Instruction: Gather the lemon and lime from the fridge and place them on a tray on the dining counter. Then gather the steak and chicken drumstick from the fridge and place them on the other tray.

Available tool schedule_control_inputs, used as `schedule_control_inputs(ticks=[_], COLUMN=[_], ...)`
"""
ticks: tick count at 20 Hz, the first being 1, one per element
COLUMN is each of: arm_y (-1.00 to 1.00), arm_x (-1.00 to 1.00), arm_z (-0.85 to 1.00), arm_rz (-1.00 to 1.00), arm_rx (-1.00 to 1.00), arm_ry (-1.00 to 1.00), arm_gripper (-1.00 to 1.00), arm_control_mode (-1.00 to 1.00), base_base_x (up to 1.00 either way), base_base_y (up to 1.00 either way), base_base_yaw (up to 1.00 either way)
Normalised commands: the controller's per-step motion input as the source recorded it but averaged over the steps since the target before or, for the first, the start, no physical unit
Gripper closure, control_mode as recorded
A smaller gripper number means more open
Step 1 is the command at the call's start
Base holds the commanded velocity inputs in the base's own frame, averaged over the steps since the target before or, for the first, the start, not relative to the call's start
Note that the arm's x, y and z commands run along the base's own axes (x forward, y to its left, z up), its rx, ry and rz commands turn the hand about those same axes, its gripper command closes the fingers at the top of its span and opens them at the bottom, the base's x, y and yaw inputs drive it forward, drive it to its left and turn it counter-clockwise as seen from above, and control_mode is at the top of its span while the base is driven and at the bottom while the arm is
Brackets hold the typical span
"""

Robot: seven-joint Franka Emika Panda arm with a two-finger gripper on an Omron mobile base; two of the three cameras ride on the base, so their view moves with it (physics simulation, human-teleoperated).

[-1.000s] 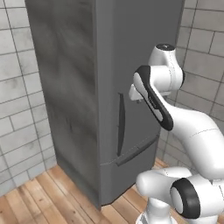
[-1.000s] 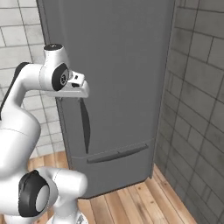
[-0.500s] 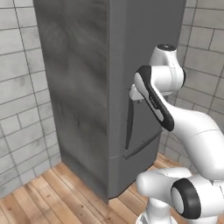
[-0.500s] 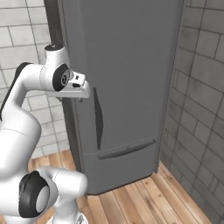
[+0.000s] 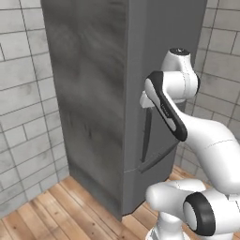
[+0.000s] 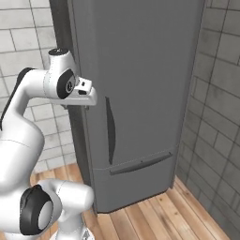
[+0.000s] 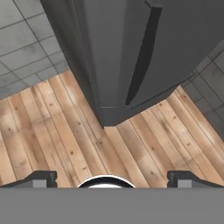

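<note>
Walls (image 5: 23, 93): grey tile with dark grout. In the left base view they fill the left side and the upper right corner; in the right base view they stand at far left and run down the whole right edge.
Fridge (image 6: 140, 70): tall plain grey box, door shut, set in the corner between the tiled walls. It takes the centre of both base views and the upper half of the hand view, where its lower corner points down toward the middle of the frame.
Floor (image 7: 52, 131): light wood planks, lower part of every view, running under the fridge's base.
Drawer seam (image 6: 140, 164): a slanted line across the fridge front, low down, centre of the right base view.
Handle (image 6: 110, 129): dark, slim, upright bar on the fridge door, slightly left of centre in the right base view. In the left base view it sits at centre right, just below the arm's hand. In the hand view it slants from the upper right toward the middle.
Jaws (image 7: 111, 178): spread wide, the two dark tips far apart at the bottom corners of the hand view, nothing between them, holding nothing. In the right base view the white hand sits at centre left, up beside the fridge's left front edge and above the handle's top, not touching the handle.
</note>
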Motion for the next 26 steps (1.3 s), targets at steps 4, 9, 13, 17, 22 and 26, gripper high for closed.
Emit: schedule_control_inputs(ticks=[4, 9, 13, 17, 22, 26], arm_y=[0.00, 0.00, 0.00, 0.00, 0.00, 0.00], arm_x=[0.00, 0.00, 0.00, 0.00, 0.00, 0.00], arm_z=[0.00, 0.00, 0.00, 0.00, 0.00, 0.00], arm_rz=[0.00, 0.00, 0.00, 0.00, 0.00, 0.00], arm_rx=[0.00, 0.00, 0.00, 0.00, 0.00, 0.00], arm_ry=[0.00, 0.00, 0.00, 0.00, 0.00, 0.00], arm_gripper=[-1.00, -1.00, -1.00, -1.00, -1.00, -1.00], arm_control_mode=[1.00, 1.00, 1.00, 1.00, 1.00, 1.00], base_base_x=[0.27, 0.26, 0.33, 0.41, 0.48, 0.53], base_base_y=[0.45, 0.29, 0.14, 0.05, 0.00, 0.00], base_base_yaw=[0.00, 0.00, 0.00, 0.00, 0.00, 0.00])
